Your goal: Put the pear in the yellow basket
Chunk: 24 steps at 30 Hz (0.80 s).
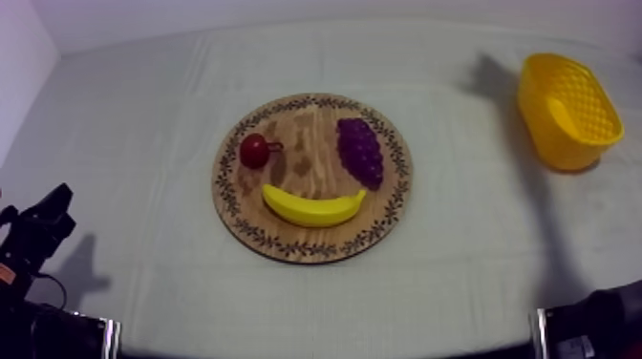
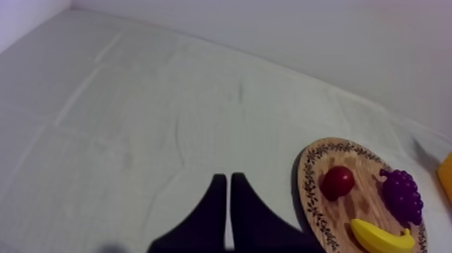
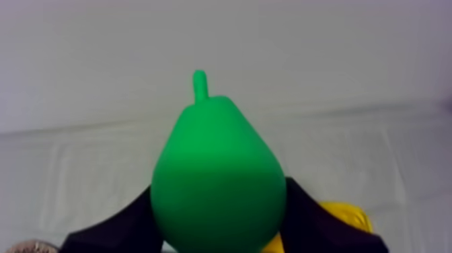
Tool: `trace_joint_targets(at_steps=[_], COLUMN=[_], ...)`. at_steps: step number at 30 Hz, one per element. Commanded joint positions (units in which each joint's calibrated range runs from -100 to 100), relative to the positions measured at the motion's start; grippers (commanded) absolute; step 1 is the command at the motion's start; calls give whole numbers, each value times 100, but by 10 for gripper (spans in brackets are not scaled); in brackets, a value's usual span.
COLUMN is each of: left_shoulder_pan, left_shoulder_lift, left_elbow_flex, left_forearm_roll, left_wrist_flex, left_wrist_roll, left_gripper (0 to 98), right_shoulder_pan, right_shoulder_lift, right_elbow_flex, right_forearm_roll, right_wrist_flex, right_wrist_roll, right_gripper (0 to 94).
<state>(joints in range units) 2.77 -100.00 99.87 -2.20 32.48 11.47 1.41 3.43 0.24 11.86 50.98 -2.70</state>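
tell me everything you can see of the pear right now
The pear is bright green, smooth like plastic, with a short stem on top. It stands upright, narrow end up, clamped at its wide lower body by the right tool, one black finger on each side. It is off the wooden board; its underside is hidden.

Pear (image 3: 216, 182): green, upright, stem up, clamped in right gripper (image 3: 218, 219), just before yellow basket (image 1: 546, 129); wooden board (image 1: 312, 177) well left of basket.
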Motion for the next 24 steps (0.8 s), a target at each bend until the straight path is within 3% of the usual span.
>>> trace_joint_targets(at_steps=[1, 8, 24], left_shoulder_pan=[1, 1, 1], left_shoulder_lift=[0, 0, 0], left_elbow_flex=[2, 2, 2], left_forearm_roll=[-2, -2, -2], left_wrist_flex=[1, 1, 1], left_wrist_roll=[-2, 1, -2], left_gripper=[1, 1, 1], right_shoulder_pan=[311, 604, 791], right_shoulder_lift=[117, 717, 1396], right_elbow_flex=[76, 538, 1815], right_forearm_roll=[2, 159, 159], right_wrist_flex=[233, 416, 158], right_wrist_roll=[-239, -439, -231], right_gripper=[261, 260, 254])
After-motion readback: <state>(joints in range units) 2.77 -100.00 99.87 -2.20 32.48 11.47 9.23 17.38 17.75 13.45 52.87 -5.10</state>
